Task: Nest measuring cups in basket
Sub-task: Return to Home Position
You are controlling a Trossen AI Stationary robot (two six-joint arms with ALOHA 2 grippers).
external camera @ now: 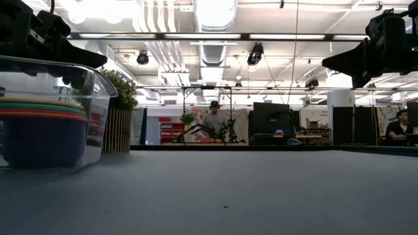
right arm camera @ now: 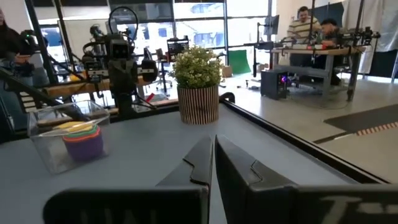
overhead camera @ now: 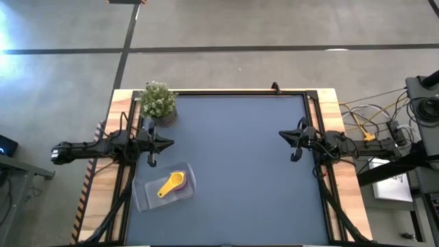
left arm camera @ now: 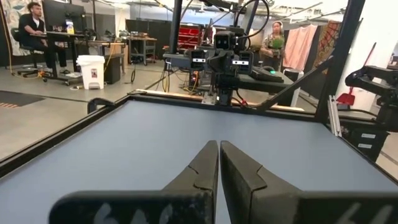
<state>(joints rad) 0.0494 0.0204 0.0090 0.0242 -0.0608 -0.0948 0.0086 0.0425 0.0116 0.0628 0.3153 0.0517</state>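
The clear plastic basket point(overhead camera: 166, 188) sits on the blue mat near the table's left near part. Inside it the measuring cups point(overhead camera: 173, 184) are nested in one stack, yellow on top with its handle point(overhead camera: 164, 191) pointing toward the near left. The low view shows the basket point(external camera: 98, 98) with the stack's coloured rims point(external camera: 42, 108); the right wrist view shows the basket point(right arm camera: 46, 134) and the cups point(right arm camera: 83, 140) too. My left gripper point(overhead camera: 170, 143) hovers at the left side, just beyond the basket, shut and empty. My right gripper point(overhead camera: 282, 134) hovers at the right side, shut and empty.
A small potted plant point(overhead camera: 158, 101) stands at the far left corner of the mat. A black frame point(overhead camera: 240, 92) runs along the mat's edges. The middle of the blue mat point(overhead camera: 240, 165) is bare. People sit and stand in the room beyond the table.
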